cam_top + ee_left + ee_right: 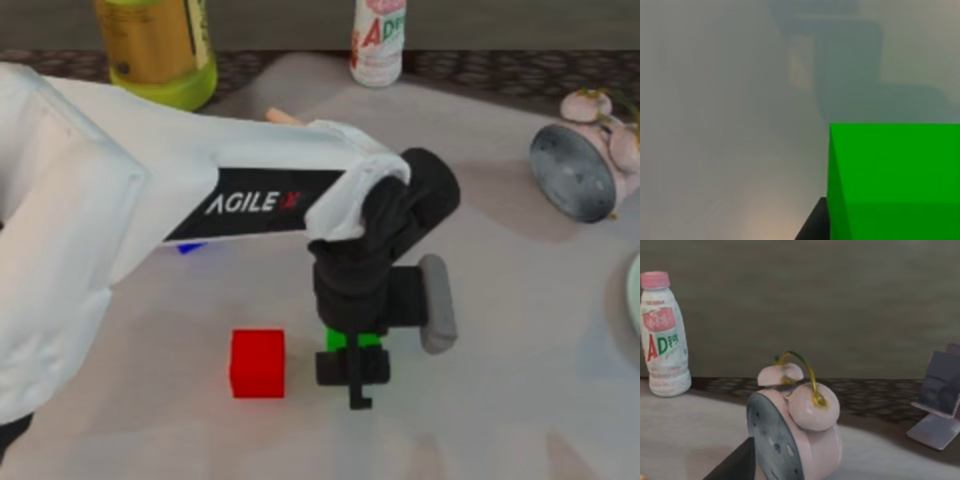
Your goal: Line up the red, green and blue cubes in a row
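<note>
The red cube sits on the table near the front, left of centre. Just to its right, my left gripper points down, shut on the green cube, which is mostly covered from above. In the left wrist view the green cube fills the lower corner, with a dark finger pressed against its side. Only a sliver of the blue cube peeks out from under my left arm. My right arm is outside the top view. A dark part of the right gripper shows in the right wrist view.
A yellow-green bottle and a white, pink-capped bottle stand along the back edge. A pink alarm clock lies at the back right, close in front of my right wrist camera. A pale plate rim shows at the right edge.
</note>
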`<state>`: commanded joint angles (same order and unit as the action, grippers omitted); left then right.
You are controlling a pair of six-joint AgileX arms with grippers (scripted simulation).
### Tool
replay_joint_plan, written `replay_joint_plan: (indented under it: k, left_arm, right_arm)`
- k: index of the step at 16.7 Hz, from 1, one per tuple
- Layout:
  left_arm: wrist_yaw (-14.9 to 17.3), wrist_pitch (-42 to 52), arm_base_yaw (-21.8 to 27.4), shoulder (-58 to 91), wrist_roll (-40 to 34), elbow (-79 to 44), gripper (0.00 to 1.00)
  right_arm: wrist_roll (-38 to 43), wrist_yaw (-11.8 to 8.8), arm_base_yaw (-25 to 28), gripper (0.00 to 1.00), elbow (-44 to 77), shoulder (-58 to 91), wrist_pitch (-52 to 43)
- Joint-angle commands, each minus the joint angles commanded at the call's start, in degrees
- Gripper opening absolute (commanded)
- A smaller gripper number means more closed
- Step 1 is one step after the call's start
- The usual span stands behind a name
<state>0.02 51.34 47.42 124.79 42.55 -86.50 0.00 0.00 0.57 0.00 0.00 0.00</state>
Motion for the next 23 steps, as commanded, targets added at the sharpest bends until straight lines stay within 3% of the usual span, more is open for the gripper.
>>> replay_joint_plan:
  k: [9, 19, 23]
  left_arm:
    - [0.0, 0.0, 0.0, 0.0, 0.0, 0.0, 0.98]
    - [0.0, 0.2, -0.1, -0.1, 0.0, -0.2, 1.0]
    - [0.0, 6.4, -0.6, -2.0, -0.1, -4.2, 1.0]
  right_arm:
    - [0.0, 0.0, 0.0, 1.0, 0.0, 0.0, 0.0]
    - [0.0, 0.0, 0.0, 1.0, 0.0, 0.0, 0.0]
    - [0.0, 0.0, 0.0, 1.0, 0.0, 0.0, 0.0]
